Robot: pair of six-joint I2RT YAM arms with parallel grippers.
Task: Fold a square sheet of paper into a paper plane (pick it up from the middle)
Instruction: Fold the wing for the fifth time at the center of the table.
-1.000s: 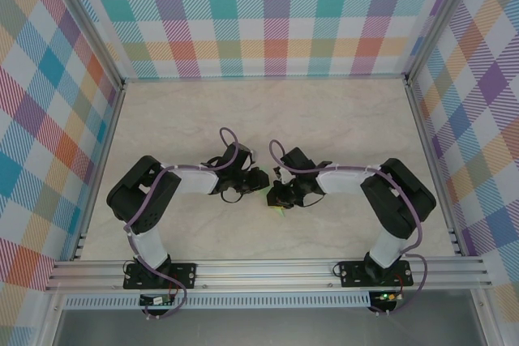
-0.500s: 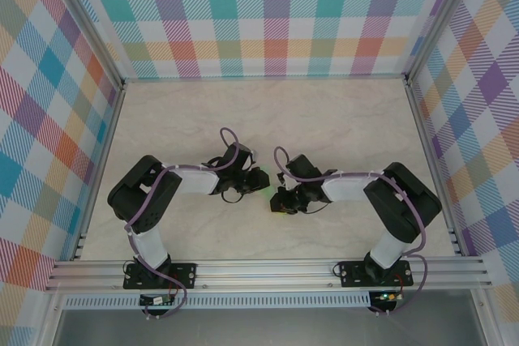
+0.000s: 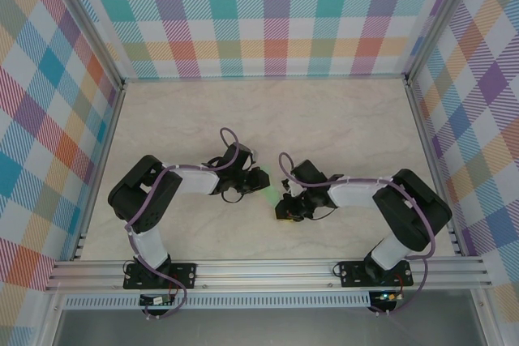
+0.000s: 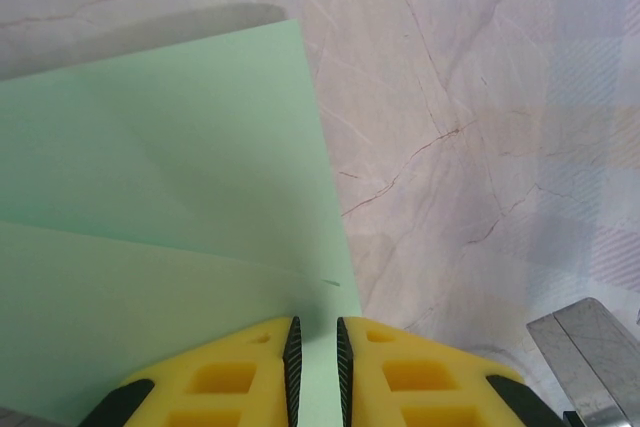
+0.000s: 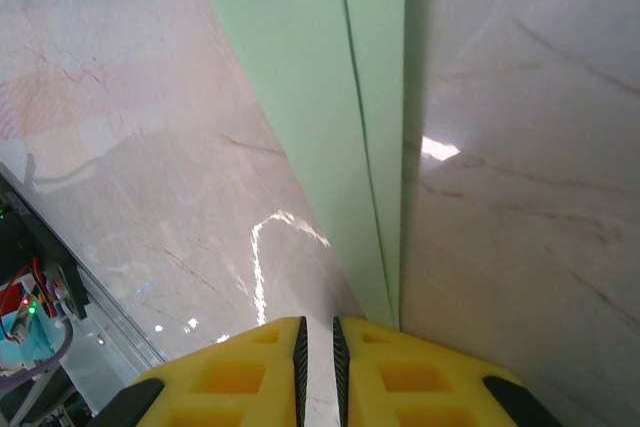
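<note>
Your left pincer is pinching the light green folded paper plane ahead. Your right pincer is sitting near-closed, hold unclear.

open tabletop beyond, plaid walls around

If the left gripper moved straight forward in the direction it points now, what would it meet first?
The left gripper points along the paper plane, whose green sheet lies between its fingers and just ahead. Beyond it, probably the bare table.
</note>
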